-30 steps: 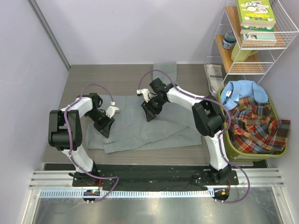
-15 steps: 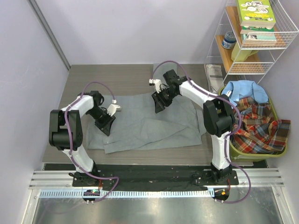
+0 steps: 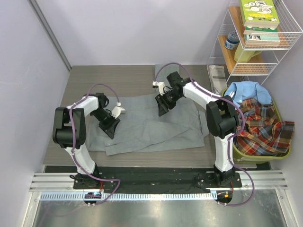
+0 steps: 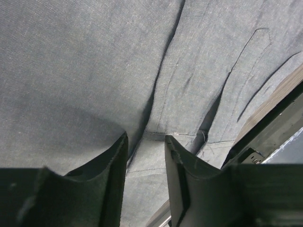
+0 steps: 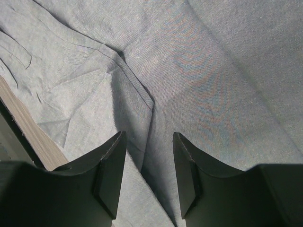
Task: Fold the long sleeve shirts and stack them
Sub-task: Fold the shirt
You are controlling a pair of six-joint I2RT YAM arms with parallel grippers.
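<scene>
From above and behind the near edge, the top external camera looks down over the whole dark wood-grain desk [image 3: 118, 78]. Wrist cameras look down past the left gripper [image 4: 145, 137] and right gripper [image 5: 149, 134], close over the plain grey cloth shirt [image 3: 147, 128] [image 4: 85, 71] [image 5: 222, 71] that all views share.

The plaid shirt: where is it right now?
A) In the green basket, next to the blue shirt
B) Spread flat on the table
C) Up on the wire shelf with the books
A: the plaid shirt is heaped in the green basket beside the blue shirt, while only the grey shirt lies on the table.
</scene>
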